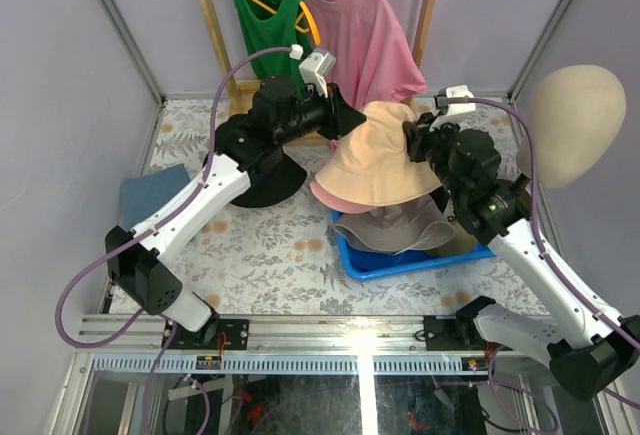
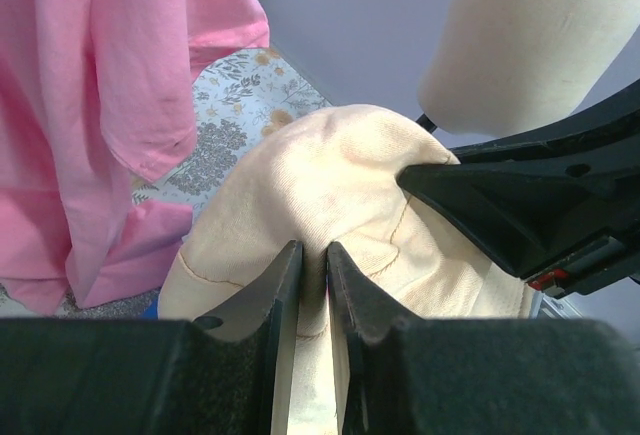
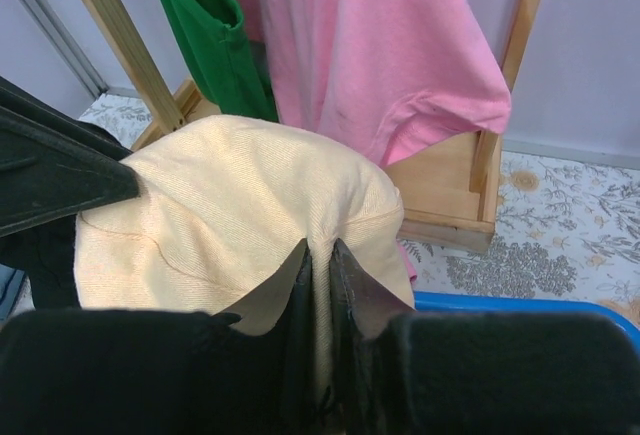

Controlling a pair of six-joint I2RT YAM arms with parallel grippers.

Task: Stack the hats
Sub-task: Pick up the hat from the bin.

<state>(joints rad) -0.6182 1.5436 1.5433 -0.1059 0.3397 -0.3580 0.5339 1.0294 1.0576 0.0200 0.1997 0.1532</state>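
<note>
Left gripper [image 2: 313,255] and right gripper [image 3: 320,255] clamp the beige hat [image 1: 385,160], stack [image 1: 395,233] directly beneath them. Black hat [image 1: 270,187], behind the left gripper, isn't stacked yet.

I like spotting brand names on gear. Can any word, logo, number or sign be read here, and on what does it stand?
No readable text in any view.
beige hat: plain fabric, no print or logo showing.
pink shirt, green shirt: no lettering visible.
blue bin: no label visible.

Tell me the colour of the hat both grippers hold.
Beige hat, clearest in the top view.
</note>
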